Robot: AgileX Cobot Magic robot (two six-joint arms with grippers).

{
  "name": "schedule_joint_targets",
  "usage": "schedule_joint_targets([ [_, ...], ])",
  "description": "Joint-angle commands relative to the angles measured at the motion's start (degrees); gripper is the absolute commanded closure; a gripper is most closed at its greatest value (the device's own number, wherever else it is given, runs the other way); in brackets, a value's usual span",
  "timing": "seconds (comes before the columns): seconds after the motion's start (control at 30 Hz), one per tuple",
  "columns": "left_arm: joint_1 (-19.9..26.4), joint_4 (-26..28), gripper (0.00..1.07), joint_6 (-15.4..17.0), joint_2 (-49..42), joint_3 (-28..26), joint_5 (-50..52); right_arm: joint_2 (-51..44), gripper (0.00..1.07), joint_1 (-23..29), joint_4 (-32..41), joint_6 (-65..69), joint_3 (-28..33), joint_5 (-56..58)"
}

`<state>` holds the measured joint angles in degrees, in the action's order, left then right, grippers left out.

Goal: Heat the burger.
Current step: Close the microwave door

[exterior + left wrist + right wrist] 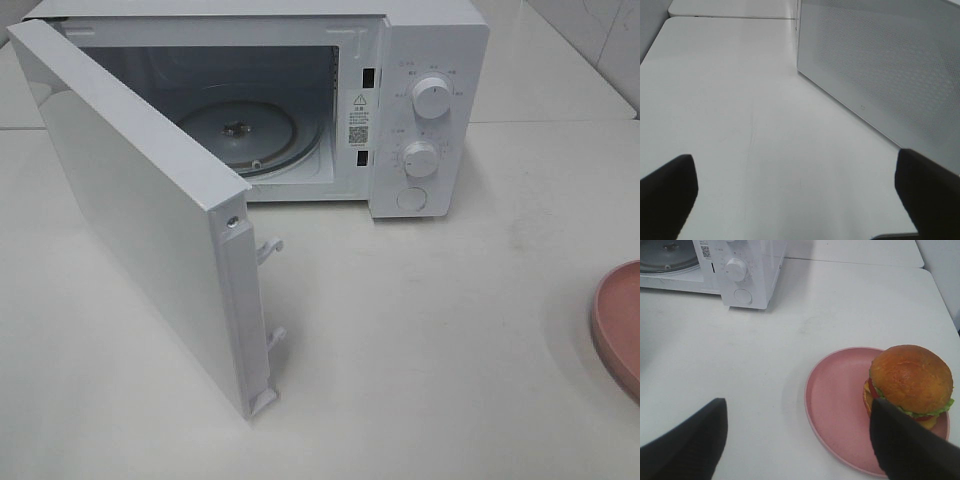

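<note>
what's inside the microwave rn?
Only the round glass turntable inside the white microwave; its door hides the cavity's left side. The brown-bunned burger sits on the pink plate.

White bench, smooth top with faint scuffs; a seam runs across it behind the microwave, where a second white surface adjoins. Microwave sits directly on the bench toward its far edge, door swung wide open, its lower corner just above the bench top. Pink plate lies flat on the bench near the right edge, well apart from the microwave.
</note>
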<state>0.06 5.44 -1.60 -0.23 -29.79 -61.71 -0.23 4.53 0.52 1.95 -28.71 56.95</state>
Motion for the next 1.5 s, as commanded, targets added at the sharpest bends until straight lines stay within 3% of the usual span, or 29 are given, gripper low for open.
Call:
schedule_joint_targets([
  [0.03,0.29,0.29,0.07,0.0,-0.29,0.17,0.34,-1.6,0.31,-0.17,0.29,-0.86,0.23,0.0],
  [1.3,0.29,0.34,0.07,0.11,-0.29,0.17,0.34,-1.6,0.32,-0.17,0.23,-0.86,0.23,0.0],
  [1.5,0.29,-0.06,0.11,0.23,1.03,-2.29,3.44,-1.6,0.32,-0.17,0.23,-0.86,0.23,0.0],
])
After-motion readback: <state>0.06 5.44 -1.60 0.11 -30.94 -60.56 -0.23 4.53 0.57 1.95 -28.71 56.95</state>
